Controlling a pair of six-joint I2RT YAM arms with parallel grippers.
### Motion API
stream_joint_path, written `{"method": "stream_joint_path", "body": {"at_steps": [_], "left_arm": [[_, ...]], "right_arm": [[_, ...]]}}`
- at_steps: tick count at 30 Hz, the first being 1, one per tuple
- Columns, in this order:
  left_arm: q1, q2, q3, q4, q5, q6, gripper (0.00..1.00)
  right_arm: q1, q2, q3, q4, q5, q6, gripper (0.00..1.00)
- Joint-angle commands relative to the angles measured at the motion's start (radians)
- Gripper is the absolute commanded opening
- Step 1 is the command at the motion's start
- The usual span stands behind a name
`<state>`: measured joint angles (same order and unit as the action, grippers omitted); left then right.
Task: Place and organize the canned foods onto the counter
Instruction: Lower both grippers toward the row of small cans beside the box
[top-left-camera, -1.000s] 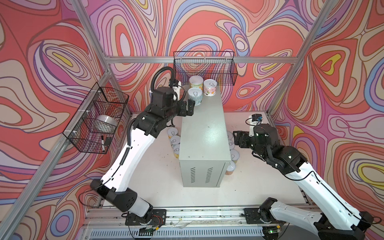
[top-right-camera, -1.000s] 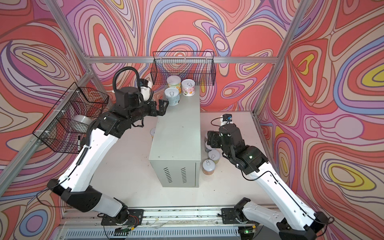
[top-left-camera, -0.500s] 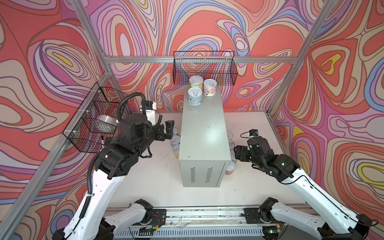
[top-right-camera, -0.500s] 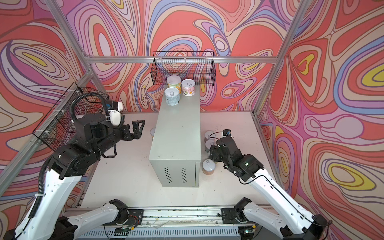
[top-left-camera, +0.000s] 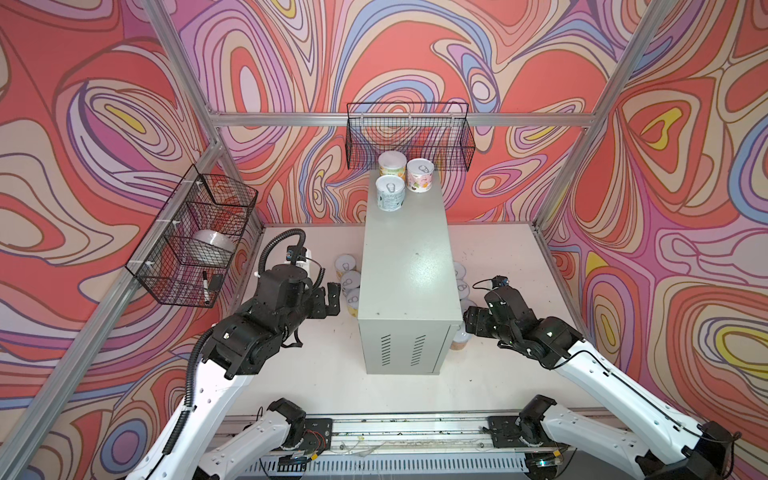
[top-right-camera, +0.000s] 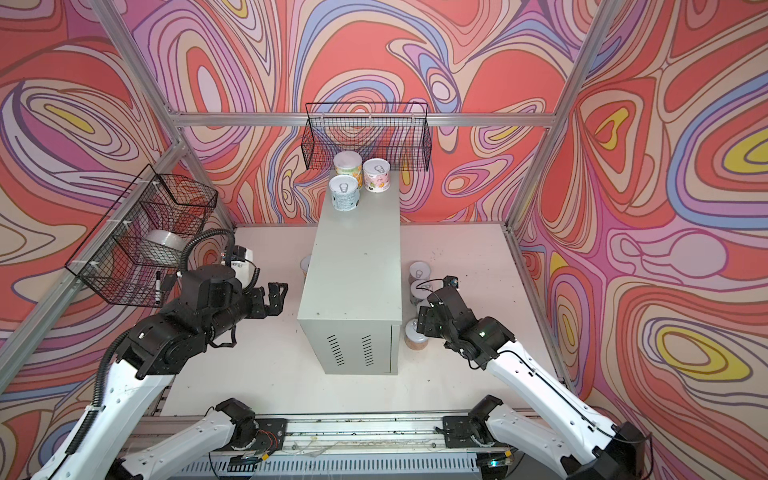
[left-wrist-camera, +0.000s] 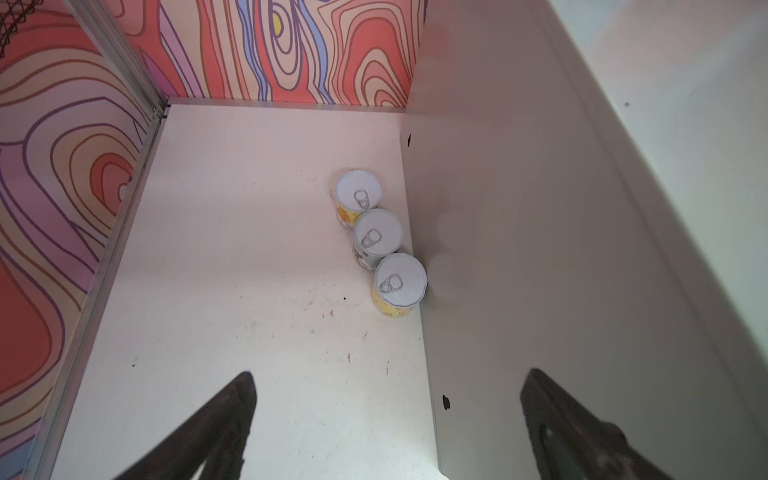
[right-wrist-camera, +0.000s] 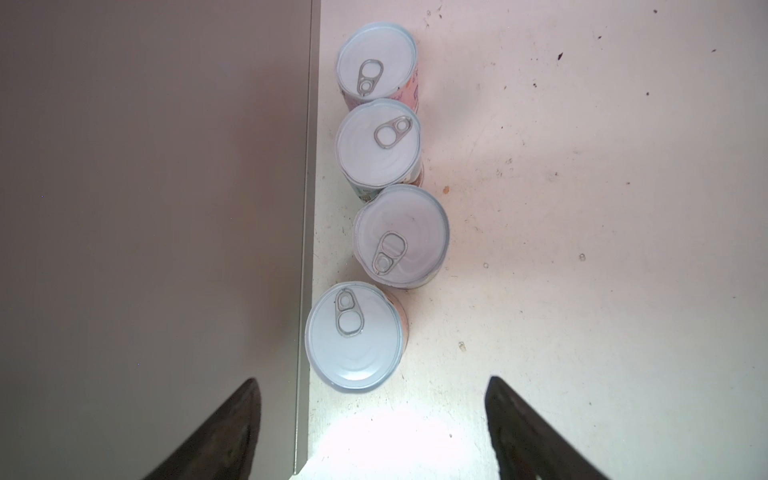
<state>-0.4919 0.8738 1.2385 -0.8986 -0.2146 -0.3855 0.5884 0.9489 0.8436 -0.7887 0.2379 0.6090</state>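
Grey metal made up the tall cabinet (top-left-camera: 405, 266) that stood in the middle of the white tabletop (top-left-camera: 316, 374). Three tins sat close together at the far end of its flat top: a yellow and green tin (top-left-camera: 392, 165), a pink tin (top-left-camera: 420, 175) and a pale blue tin (top-left-camera: 390, 193). My left end effector (top-left-camera: 329, 300) hung beside the cabinet, fingers wide apart, holding nothing. Near it, a row of three tins (left-wrist-camera: 377, 232) stood on the tabletop along the cabinet wall. My right end effector (right-wrist-camera: 372, 381) hung over a row of four tins (right-wrist-camera: 401, 235) on the other side, fingers apart and holding nothing.
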Motion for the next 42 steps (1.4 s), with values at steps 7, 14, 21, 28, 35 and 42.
{"method": "stream_joint_path", "body": {"at_steps": [7, 14, 21, 28, 35, 42], "left_arm": [[-0.004, -0.033, -0.109, 0.016, -0.016, -0.087, 1.0], [-0.004, -0.075, -0.256, 0.046, -0.012, -0.18, 1.0], [-0.004, -0.096, -0.398, 0.128, 0.007, -0.244, 1.0], [-0.004, -0.101, -0.484, 0.208, -0.003, -0.253, 1.0], [-0.004, -0.052, -0.514, 0.297, 0.032, -0.259, 1.0], [-0.004, -0.023, -0.528, 0.359, 0.042, -0.254, 1.0]], "right_arm": [[-0.005, -0.036, -0.07, 0.036, -0.021, 0.051, 0.88], [-0.004, -0.06, -0.138, 0.059, -0.051, 0.075, 0.9], [-0.003, -0.009, -0.178, 0.12, -0.108, 0.107, 0.91], [-0.003, -0.004, -0.191, 0.146, -0.118, 0.12, 0.92], [-0.004, 0.055, -0.203, 0.188, -0.125, 0.116, 0.93], [-0.003, 0.131, -0.207, 0.257, -0.114, 0.11, 0.91]]}}
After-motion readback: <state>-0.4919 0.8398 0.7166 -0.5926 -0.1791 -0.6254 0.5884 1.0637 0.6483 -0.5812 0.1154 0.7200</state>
